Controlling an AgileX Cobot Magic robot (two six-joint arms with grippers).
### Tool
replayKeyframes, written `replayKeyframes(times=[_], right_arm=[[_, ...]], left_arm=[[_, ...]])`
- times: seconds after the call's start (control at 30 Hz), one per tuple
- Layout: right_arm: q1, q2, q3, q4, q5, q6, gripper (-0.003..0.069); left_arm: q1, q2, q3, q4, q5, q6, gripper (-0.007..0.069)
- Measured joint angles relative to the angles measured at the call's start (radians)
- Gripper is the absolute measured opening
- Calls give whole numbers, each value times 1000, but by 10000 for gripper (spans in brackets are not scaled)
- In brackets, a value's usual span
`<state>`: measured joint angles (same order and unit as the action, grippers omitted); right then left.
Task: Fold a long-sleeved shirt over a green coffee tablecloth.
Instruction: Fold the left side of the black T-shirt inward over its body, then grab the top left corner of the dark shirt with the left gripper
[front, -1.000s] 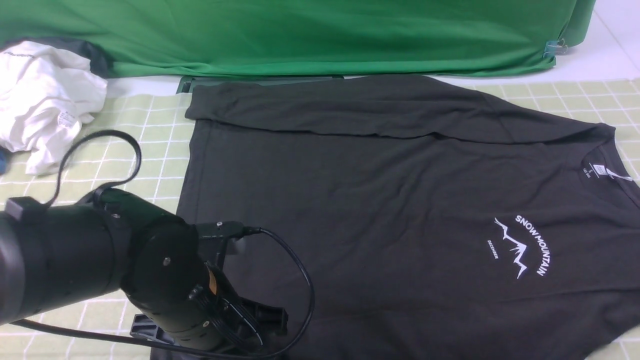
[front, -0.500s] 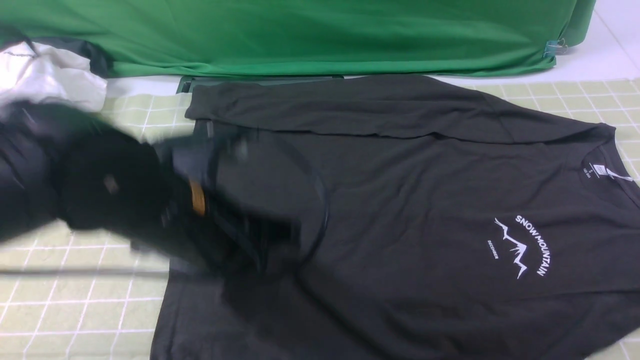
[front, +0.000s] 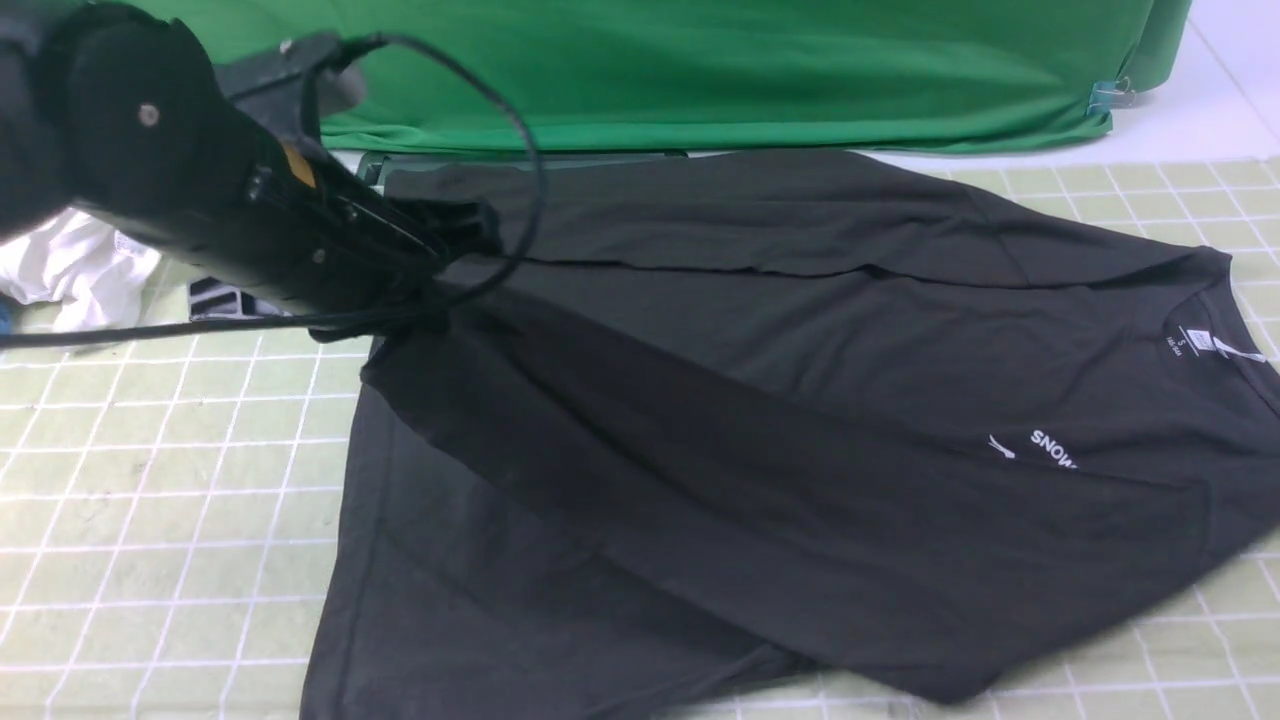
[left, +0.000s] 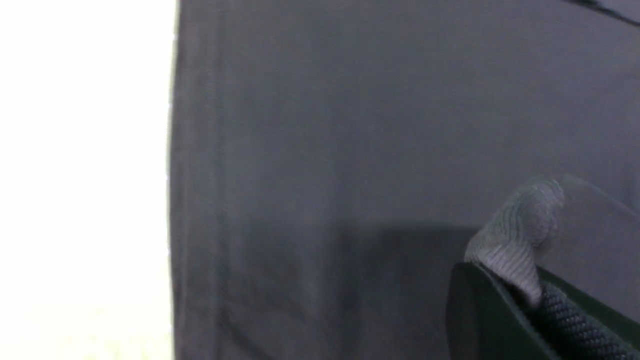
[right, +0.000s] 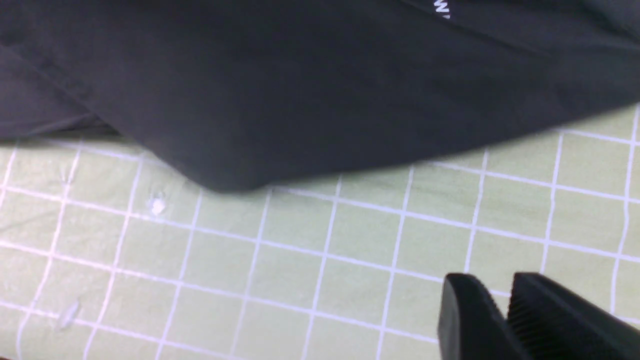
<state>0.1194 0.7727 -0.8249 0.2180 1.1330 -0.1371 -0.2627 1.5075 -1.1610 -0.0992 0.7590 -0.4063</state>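
The black long-sleeved shirt (front: 800, 400) lies on the pale green grid tablecloth (front: 150, 500), collar to the right. My left gripper (front: 440, 270) is shut on its near sleeve and holds it raised over the shirt's far left part. The lifted fabric drapes diagonally and hides most of the white lettering (front: 1052, 449). In the left wrist view a pinched fold of the shirt (left: 520, 240) sticks out of the left gripper (left: 520, 295). My right gripper (right: 495, 285) is part open and empty over bare tablecloth (right: 300, 260), near the shirt's edge (right: 300, 75). It is outside the front view.
A crumpled white garment (front: 80, 280) lies at the far left behind my left arm. Plain deep green fabric (front: 700, 60) runs along the back, held by a clip (front: 1105, 97) at its right end.
My left arm has swung up and away from the near edge toward the far left, pulling the shirt's near sleeve with it. The fabric now covers most of the chest print.
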Motion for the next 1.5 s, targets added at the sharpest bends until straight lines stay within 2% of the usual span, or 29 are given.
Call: replayKeyframes(times=[0.2, 0.43, 0.53, 0.7, 0.83, 0.93, 1.0, 1.2, 1.5], right_arm=[[0, 0, 0, 0, -9, 9, 135], [0, 0, 0, 0, -19, 23, 140], [0, 0, 0, 0, -26, 24, 143], [0, 0, 0, 0, -27, 34, 148], [0, 0, 0, 0, -27, 50, 153], [0, 0, 0, 0, -27, 51, 155], [0, 0, 0, 0, -30, 51, 155], [0, 0, 0, 0, -52, 54, 158], [0, 1, 0, 0, -67, 78, 165]], left_arm=[[114, 189, 0, -89, -103, 88, 46], [151, 313, 0, -122, -191, 119, 49], [155, 354, 0, -130, -224, 130, 74], [176, 387, -5, -139, -255, 131, 211], [238, 389, -98, -147, -211, 131, 345], [298, 392, -217, -192, -166, 133, 417], [317, 402, -275, -224, -161, 152, 434], [320, 478, -374, -262, -177, 179, 426], [327, 704, -533, -294, -293, 205, 382]])
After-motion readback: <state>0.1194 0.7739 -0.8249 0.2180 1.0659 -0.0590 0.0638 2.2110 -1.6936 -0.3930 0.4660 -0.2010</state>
